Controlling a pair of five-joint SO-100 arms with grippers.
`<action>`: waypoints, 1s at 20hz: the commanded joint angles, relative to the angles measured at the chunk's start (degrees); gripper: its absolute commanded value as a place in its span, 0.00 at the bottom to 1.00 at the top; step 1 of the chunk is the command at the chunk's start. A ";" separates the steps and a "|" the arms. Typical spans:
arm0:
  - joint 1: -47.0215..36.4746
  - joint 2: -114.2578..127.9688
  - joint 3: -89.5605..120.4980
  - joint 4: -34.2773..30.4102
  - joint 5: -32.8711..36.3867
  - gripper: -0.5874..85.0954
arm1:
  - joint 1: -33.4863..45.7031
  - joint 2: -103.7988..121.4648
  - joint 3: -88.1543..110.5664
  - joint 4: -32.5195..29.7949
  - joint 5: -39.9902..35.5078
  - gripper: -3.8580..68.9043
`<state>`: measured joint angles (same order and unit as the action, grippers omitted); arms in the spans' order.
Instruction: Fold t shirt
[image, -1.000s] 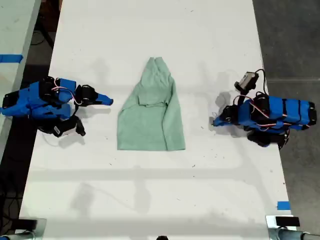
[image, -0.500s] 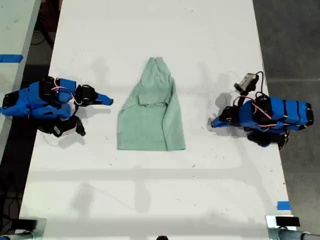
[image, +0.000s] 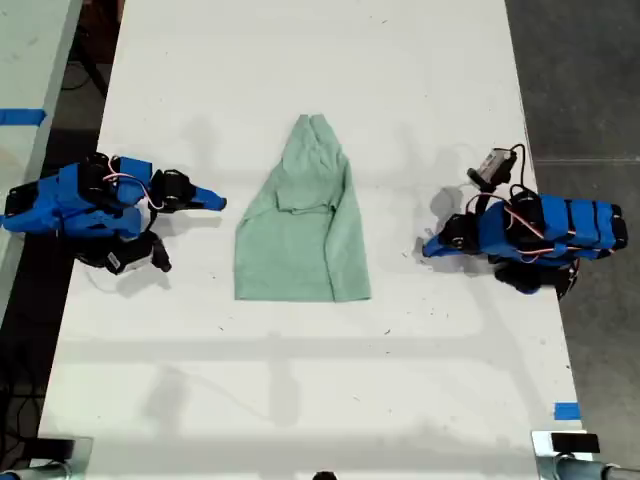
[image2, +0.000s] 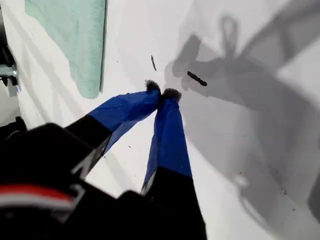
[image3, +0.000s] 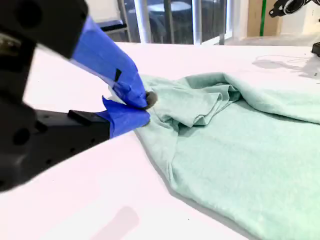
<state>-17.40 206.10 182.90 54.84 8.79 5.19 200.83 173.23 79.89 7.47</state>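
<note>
T shirt (image: 300, 240) is lying flat mid-table, narrow end pointing to the exterior view's top and straight hem toward the bottom, with one fold bunching across the middle. My first gripper (image: 428, 245) is sitting on the exterior view's right, clear of the cloth. Its jaws are pressing together on nothing, tips (image2: 162, 94) hovering over bare table beside a small dark mark (image2: 196, 78). My second gripper (image: 218, 201) is sitting on the exterior view's left, just beside the shirt edge. Its jaws are also pinching together (image3: 145, 107); from the wrist view they could be brushing the cloth (image3: 240, 145), hard to tell. Nothing is blocking either gripper. The white table (image: 300, 400) is showing arm shadows and specks, with blue tape (image: 566, 410) at the exterior view's lower right. Dark floor (image: 580, 80) is running along that side, and windows (image3: 170, 20) are showing behind the shirt.
</note>
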 joint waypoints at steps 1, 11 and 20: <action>0.88 0.44 0.09 -1.14 0.18 0.00 | -0.53 0.26 0.26 -0.79 0.62 0.08; 0.97 0.44 0.09 -1.14 0.18 0.00 | -0.18 0.26 0.97 -1.32 -0.35 0.07; 0.53 0.44 0.00 -1.32 0.62 0.00 | -0.88 0.26 0.79 -1.49 -0.97 0.05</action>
<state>-17.40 206.10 182.90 54.84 8.79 5.27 200.83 173.32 79.89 7.47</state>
